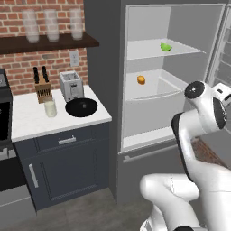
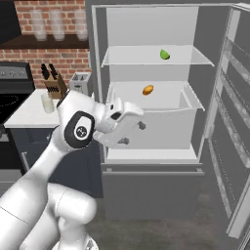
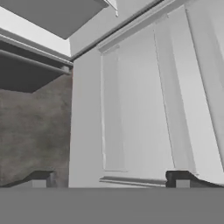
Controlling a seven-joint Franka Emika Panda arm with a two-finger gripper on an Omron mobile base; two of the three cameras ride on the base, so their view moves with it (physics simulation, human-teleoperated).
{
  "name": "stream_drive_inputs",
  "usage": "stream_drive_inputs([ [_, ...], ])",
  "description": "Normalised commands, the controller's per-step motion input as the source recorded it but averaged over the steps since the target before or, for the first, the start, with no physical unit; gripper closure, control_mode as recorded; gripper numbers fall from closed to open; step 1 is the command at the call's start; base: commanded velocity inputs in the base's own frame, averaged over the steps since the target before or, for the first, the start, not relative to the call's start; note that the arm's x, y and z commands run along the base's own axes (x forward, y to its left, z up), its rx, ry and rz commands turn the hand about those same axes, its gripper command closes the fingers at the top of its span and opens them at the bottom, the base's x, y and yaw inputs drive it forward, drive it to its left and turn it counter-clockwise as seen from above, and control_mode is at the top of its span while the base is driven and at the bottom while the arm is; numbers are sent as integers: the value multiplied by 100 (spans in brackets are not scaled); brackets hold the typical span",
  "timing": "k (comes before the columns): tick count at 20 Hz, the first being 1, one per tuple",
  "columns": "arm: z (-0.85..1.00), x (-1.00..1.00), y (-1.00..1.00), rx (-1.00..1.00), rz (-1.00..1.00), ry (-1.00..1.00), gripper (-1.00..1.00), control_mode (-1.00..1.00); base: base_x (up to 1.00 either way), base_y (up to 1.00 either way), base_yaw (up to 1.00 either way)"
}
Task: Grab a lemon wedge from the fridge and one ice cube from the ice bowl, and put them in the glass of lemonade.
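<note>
Robot arm fills the foreground, and its pincer (image 2: pixel 132 133) hangs in front of the open fridge (image 2: pixel 97 73) with both jaws spread wide and nothing between them. Up and past the pincer, the lemon wedge (image 2: pixel 165 54) sits on the upper white shelf (image 2: pixel 127 61), well apart from the fingertips (image 3: pixel 41 179). A small orange fruit (image 2: pixel 147 90) lies on the lower shelf just above the pincer. Way off to the pincer's left on the counter (image 1: pixel 31 119) are the glass of lemonade (image 1: pixel 50 108) and the ice bowl (image 1: pixel 81 108), just beside each other
</note>
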Motion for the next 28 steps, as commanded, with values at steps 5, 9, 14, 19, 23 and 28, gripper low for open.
stream_drive_inputs([
  [5,-16,-47,100,22,0,-14,-100,-100,0,0,0],
  [9,-62,-52,100,35,0,-23,-100,-100,0,0,0],
  [14,-54,-55,100,35,2,-15,-100,-100,0,0,0],
  [19,-8,-28,91,26,1,-11,-100,-100,0,0,0],
  [23,0,-8,30,5,4,-7,-100,-100,0,0,0],
  [28,0,-26,4,6,15,-17,-100,-100,0,0,0],
])
